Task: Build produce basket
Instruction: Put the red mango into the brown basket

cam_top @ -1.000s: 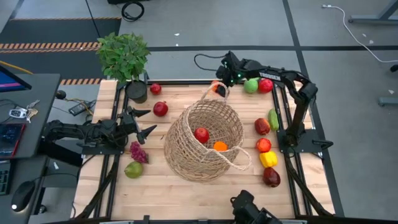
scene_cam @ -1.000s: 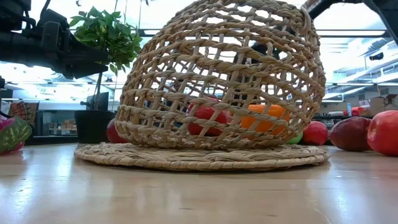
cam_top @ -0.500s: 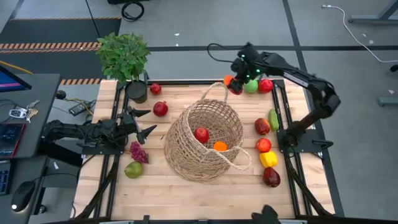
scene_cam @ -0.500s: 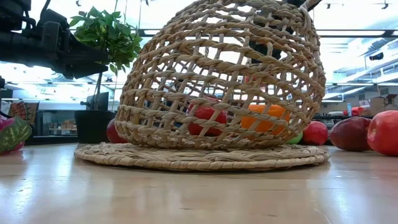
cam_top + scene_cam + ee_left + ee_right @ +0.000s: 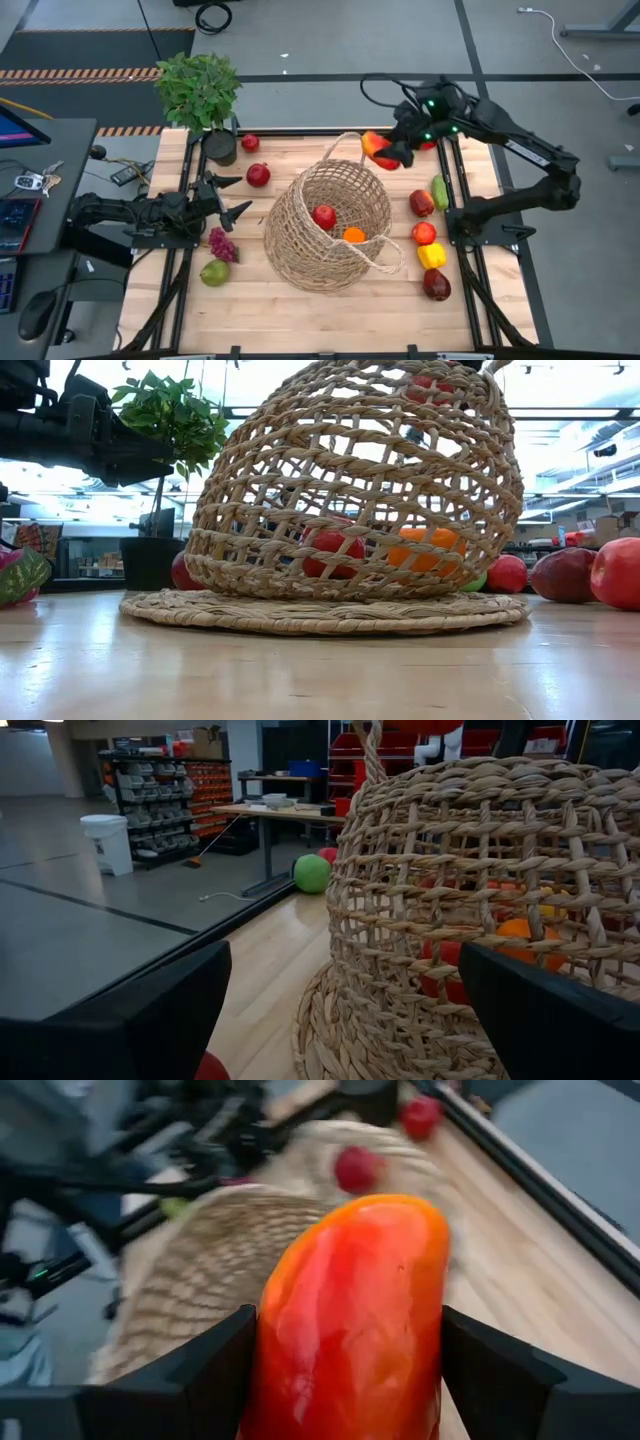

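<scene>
The tan wicker basket (image 5: 330, 225) sits mid-table, its mouth showing from above, with a red apple (image 5: 324, 216) and an orange (image 5: 354, 235) inside. My right gripper (image 5: 393, 152) hangs above the basket's far rim, shut on a red-orange fruit (image 5: 378, 148), which fills the right wrist view (image 5: 350, 1320). More produce lies along the right edge (image 5: 431, 256) and on the left (image 5: 221, 243). My left gripper (image 5: 232, 195) waits open, left of the basket, which it faces (image 5: 480, 920). My right gripper pinches the red-orange fruit by its two flanks (image 5: 275, 1350), one finger (image 5: 195, 1375) on each side. The fingers slant down from the table's far right. The fruit is lifted clear, high above the far handle (image 5: 345, 140) of the basket.
A potted plant (image 5: 200, 90) stands at the far left corner. A pomegranate (image 5: 258, 175) and a small red fruit (image 5: 250, 142) lie beside it, and a green pear (image 5: 214, 272) lies near left. Metal rails (image 5: 455, 230) run along both sides. Bare wood lies along the near edge.
My right gripper has risen from the far edge of the table with the red-orange fruit in its hold, and has moved toward the right and a little nearer. The fruit now hangs high over the basket's far rim. The left arm has kept still.
</scene>
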